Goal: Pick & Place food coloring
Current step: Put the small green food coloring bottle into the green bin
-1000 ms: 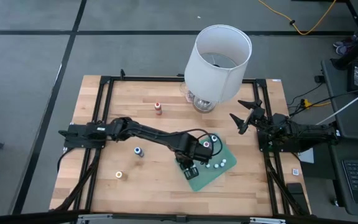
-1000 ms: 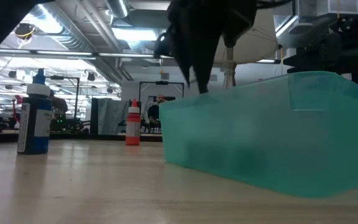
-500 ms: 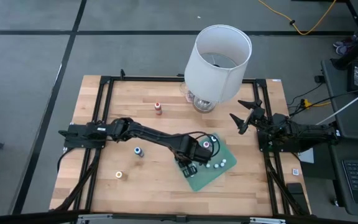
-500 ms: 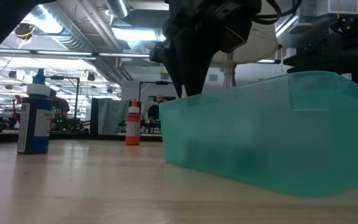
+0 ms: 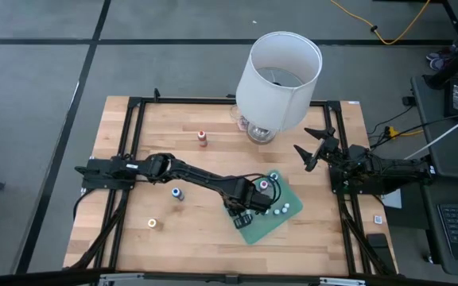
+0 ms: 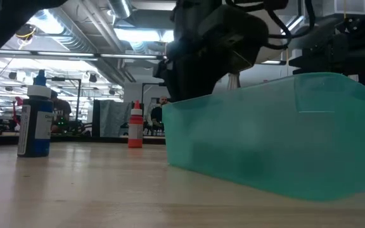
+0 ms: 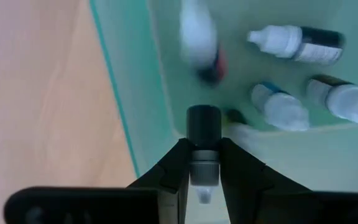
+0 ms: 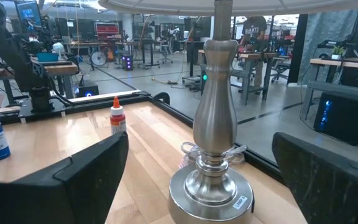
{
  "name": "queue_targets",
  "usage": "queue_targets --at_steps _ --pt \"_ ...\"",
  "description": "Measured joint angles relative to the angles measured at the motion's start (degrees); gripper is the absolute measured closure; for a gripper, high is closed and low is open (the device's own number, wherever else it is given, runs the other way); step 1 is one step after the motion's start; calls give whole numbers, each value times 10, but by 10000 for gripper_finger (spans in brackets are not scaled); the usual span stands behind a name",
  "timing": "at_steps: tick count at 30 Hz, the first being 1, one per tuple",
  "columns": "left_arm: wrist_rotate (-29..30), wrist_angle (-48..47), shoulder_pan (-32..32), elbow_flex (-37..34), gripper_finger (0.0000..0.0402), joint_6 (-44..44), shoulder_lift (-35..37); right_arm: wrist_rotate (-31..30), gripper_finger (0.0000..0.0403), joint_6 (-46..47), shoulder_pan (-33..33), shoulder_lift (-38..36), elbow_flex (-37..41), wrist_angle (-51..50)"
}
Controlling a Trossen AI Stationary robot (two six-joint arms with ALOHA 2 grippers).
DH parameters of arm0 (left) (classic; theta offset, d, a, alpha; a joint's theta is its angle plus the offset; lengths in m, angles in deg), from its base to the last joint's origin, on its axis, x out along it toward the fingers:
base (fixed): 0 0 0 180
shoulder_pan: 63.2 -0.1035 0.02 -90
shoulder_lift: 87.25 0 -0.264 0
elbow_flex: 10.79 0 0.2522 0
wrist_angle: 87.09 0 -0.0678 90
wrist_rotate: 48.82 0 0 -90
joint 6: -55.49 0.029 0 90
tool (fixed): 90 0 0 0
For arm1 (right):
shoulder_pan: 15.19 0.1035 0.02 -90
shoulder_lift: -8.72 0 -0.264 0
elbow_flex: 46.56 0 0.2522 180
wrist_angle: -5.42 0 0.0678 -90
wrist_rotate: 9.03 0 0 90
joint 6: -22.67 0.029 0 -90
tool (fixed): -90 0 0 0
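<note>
left gripper (image 7: 204,186): fingers clenched on one food coloring bottle (image 7: 203,149), a small dark-bodied bottle with a pale tip pointing back toward the wrist, its long axis running along the fingers and its dark base facing the tray; the fingers press its two sides. position: over the near-left edge of the green tray (image 5: 254,231), at the end of the left arm that reaches across the table from the left side; in the low view the dark gripper (image 6: 198,69) hangs just above the tray's translucent wall (image 6: 277,136). relation that matters: the tray floor lies straight ahead of the held bottle, just inside the rim, so the judgement is that the placement needs only a short descent and a release. contents of tray, wrist view: five loose bottles lying on their sides, one blurred with a reddish end (image 7: 199,37), one with a dark body (image 7: 297,45), two whitish (image 7: 278,106) (image 7: 344,99), one dark-ended right beside the held bottle; the others sit apart from it, toward the tray's far part. still on the wood table (image 5: 189,238): a red-topped bottle (image 5: 203,138) near the lamp, a blue-topped bottle (image 5: 176,193) beside the left arm, a yellowish-topped bottle (image 5: 152,223) near the front left; all nearer the left arm. right gripper (image 5: 318,147): fingers spread wide, holding nothing, waiting at the right edge beside the lamp (image 5: 279,75). risk, judged: the bottle may roll on landing.
</note>
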Motion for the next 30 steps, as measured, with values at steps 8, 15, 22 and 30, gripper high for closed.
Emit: queue_targets --at_steps 8,15,22,30 --pt "-2 -3 2 0 336 0 -4 0 6 0 0 0 0 0" --pt "-11 -4 1 1 336 9 -3 0 6 0 0 0 0 0" --pt "-11 3 6 2 336 19 -13 0 6 0 0 0 0 0" --pt "-16 12 5 2 330 20 -16 0 6 0 0 0 0 0"
